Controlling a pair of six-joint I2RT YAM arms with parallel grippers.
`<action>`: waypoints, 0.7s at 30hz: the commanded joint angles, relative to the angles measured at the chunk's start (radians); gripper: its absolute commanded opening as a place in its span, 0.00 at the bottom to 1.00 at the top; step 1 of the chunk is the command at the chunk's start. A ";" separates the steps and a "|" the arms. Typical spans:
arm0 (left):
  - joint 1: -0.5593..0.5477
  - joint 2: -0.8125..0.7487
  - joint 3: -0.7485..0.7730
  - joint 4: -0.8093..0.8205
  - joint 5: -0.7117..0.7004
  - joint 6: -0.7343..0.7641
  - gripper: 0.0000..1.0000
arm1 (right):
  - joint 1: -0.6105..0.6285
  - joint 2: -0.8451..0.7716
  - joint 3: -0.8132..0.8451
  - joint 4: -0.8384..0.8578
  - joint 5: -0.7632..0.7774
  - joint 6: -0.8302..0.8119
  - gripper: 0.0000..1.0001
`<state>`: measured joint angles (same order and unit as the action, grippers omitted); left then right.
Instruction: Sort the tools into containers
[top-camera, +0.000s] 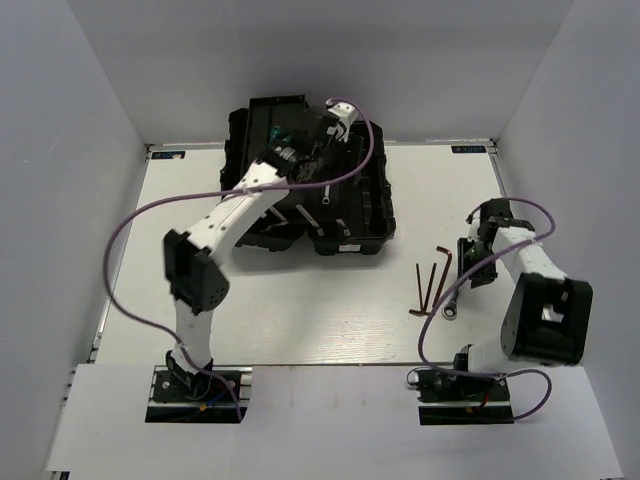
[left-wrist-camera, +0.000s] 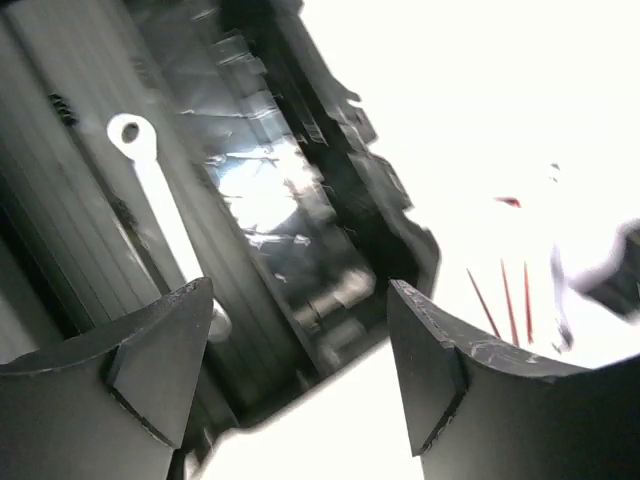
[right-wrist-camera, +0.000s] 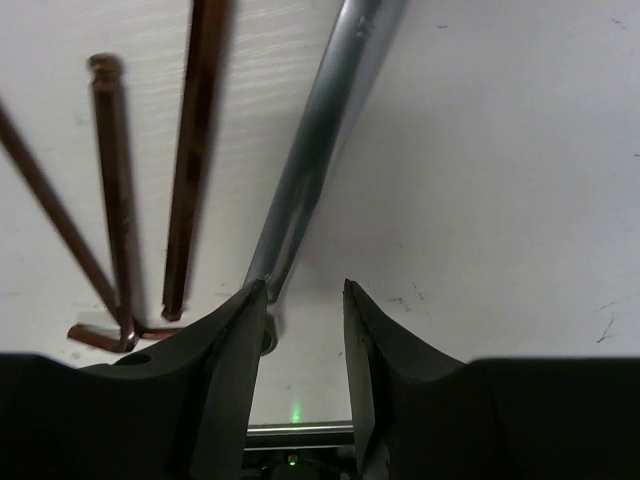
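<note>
The black toolbox (top-camera: 372, 215) lies open at the back middle of the table. A silver wrench (left-wrist-camera: 150, 190) lies inside it and shows in the top view (top-camera: 337, 218). My left gripper (left-wrist-camera: 300, 340) is open and empty above the toolbox; it shows in the top view (top-camera: 328, 128). A second silver wrench (right-wrist-camera: 310, 150) lies on the table at the right (top-camera: 455, 300), next to three reddish-brown hex keys (right-wrist-camera: 112, 190) (top-camera: 430, 285). My right gripper (right-wrist-camera: 300, 300) is open, low over the wrench's near end, which sits beside its left finger. The green screwdrivers are mostly hidden.
White walls enclose the table on the left, right and back. The right arm's base (top-camera: 470, 385) and the left arm's base (top-camera: 195, 385) stand at the near edge. Purple cables loop over both arms.
</note>
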<state>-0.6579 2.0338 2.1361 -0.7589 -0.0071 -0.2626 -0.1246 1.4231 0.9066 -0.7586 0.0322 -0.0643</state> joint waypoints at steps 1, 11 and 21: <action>-0.055 -0.252 -0.182 0.039 0.085 0.072 0.81 | -0.013 0.071 0.057 0.048 0.067 0.023 0.43; -0.086 -0.579 -0.620 0.124 0.084 -0.012 0.81 | -0.017 0.224 0.103 0.094 0.015 0.084 0.46; -0.137 -0.561 -0.620 0.105 0.044 -0.052 0.81 | -0.018 0.286 0.104 0.099 0.049 0.164 0.44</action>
<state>-0.7715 1.4849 1.5078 -0.6609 0.0540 -0.2935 -0.1375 1.6737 0.9867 -0.6697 0.0479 0.0517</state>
